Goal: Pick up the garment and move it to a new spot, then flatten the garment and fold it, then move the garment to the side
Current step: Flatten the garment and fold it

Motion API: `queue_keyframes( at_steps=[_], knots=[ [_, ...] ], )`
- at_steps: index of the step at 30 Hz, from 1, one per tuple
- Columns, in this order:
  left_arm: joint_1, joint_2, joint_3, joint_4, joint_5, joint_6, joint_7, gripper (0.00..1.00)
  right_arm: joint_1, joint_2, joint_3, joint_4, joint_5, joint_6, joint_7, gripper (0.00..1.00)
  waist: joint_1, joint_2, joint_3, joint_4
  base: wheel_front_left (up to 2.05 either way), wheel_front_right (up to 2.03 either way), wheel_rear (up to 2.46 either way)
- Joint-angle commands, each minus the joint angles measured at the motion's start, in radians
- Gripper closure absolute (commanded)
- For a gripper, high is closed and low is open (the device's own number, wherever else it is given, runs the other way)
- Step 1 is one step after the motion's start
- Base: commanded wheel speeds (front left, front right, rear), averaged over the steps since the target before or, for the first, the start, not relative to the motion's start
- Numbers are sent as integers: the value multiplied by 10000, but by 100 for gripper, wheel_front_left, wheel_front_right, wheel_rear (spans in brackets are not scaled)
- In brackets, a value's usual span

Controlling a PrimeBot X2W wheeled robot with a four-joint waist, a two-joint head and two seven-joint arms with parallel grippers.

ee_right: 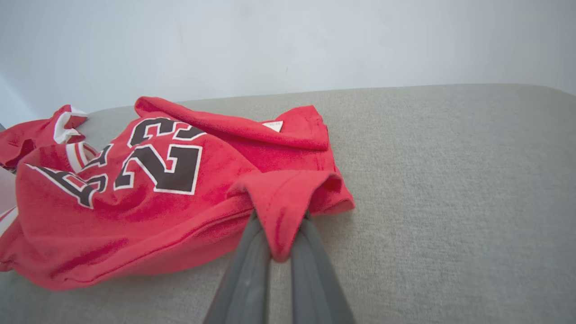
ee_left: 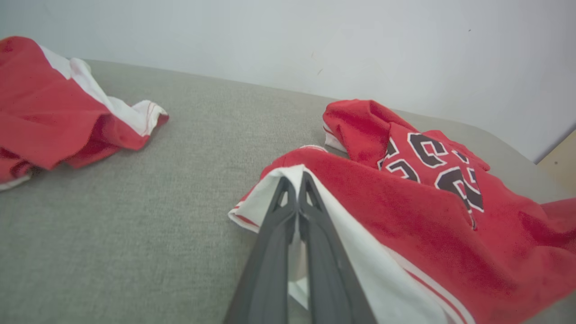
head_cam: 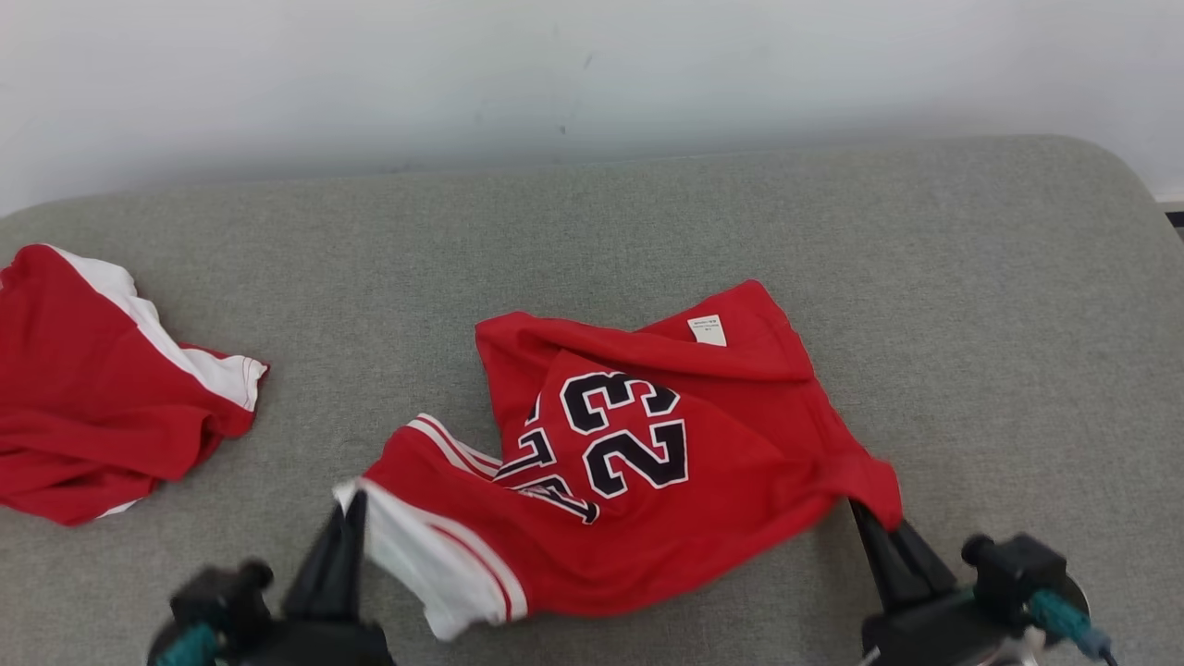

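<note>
The garment [head_cam: 647, 462] is a red jersey with a black "23" and white trim, lying crumpled in the middle of the grey cushion [head_cam: 592, 240]. My left gripper [head_cam: 350, 511] is shut on its white-trimmed near-left corner; in the left wrist view the two fingers [ee_left: 294, 184] press together over white cloth of the garment [ee_left: 405, 211]. At the near-right corner my right gripper [head_cam: 860, 513] is shut on red fabric. The right wrist view shows a fold of the garment [ee_right: 180, 189] pinched between that gripper's [ee_right: 279, 216] fingers.
A second red and white garment [head_cam: 102, 388] lies bunched at the cushion's left edge, also seen in the left wrist view [ee_left: 58, 103]. A pale wall [head_cam: 592, 74] runs behind the cushion. Bare grey cushion stretches to the right [ee_right: 450, 180] and behind the jersey.
</note>
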Motion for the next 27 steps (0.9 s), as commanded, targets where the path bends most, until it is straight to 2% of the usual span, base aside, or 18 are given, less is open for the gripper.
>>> queue_keyframes(
  at_steps=[1,8,10,13,14,15,16,23,27],
  knots=[
    [-475,190,-38,-214,-23,23,-5,100,-323,-70,126,-183,165,9,-4,100,-1,-1,21,-41,0,0,0],
    [-3151,1260,-783,-452,-399,23,311,100,-2305,-467,643,-358,1058,9,-4,100,-1,-1,531,-237,0,0,0],
    [-4190,1660,-1029,-450,-676,24,582,100,-3126,-590,783,-260,1385,9,13,100,-1,-1,879,-287,0,0,0],
    [-5813,1920,-1305,-439,-1062,24,1052,100,-4517,-920,969,-179,1761,9,147,100,-1,-1,1512,-262,0,0,0],
    [-5813,1920,-1305,-439,-1062,24,1052,100,-4517,-920,969,-179,1761,9,147,100,-1,-1,1512,-262,0,0,0],
    [-7029,1991,-1375,-263,-1500,24,1237,100,-5439,-1052,959,-136,2147,9,290,100,-1,-1,1959,-218,0,0,0],
    [-7029,1991,-1375,-263,-1500,24,1237,100,-5439,-1052,959,-136,2147,9,290,100,-1,-1,1959,-218,0,0,0],
    [-11425,2231,-1402,1167,-2472,24,2136,100,-9224,-1612,876,-22,3221,9,1591,100,-1,-1,3603,-261,0,0,0],
    [-13876,2353,-1431,2257,-2397,24,2412,100,-11482,-1696,659,488,3534,9,2423,100,-1,-1,4375,-341,0,0,0]
  ],
)
